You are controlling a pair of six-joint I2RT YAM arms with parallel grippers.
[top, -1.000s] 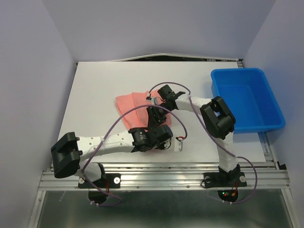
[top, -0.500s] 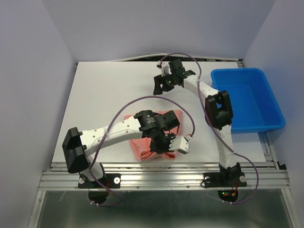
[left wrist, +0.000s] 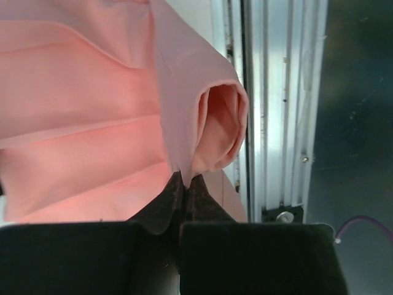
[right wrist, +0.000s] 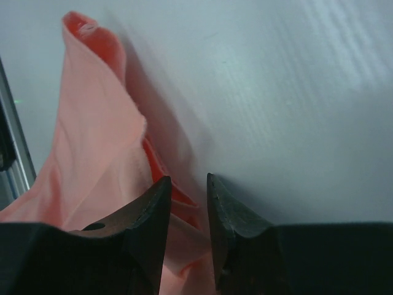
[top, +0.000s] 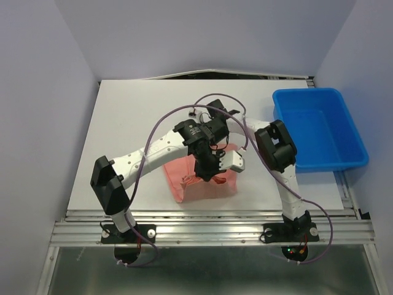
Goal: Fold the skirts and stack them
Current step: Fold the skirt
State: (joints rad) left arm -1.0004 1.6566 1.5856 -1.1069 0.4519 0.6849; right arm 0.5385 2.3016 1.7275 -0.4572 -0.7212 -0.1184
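One salmon-pink skirt lies bunched near the table's front edge, with part of it lifted. My left gripper is over it. In the left wrist view this gripper is shut on a pinched fold of the skirt, and a rolled hem loops just beyond the tips. My right arm reaches in from the far side, and its gripper is mostly hidden under the left wrist. In the right wrist view this gripper stands slightly open, with a fold of the skirt between the fingers.
A blue plastic bin stands at the right edge of the white table. An aluminium rail runs along the front edge and also shows in the left wrist view. Purple cables loop over both arms.
The left gripper has risen and lifted the skirt with it. The right gripper has come back from the far side of the table to the skirt.
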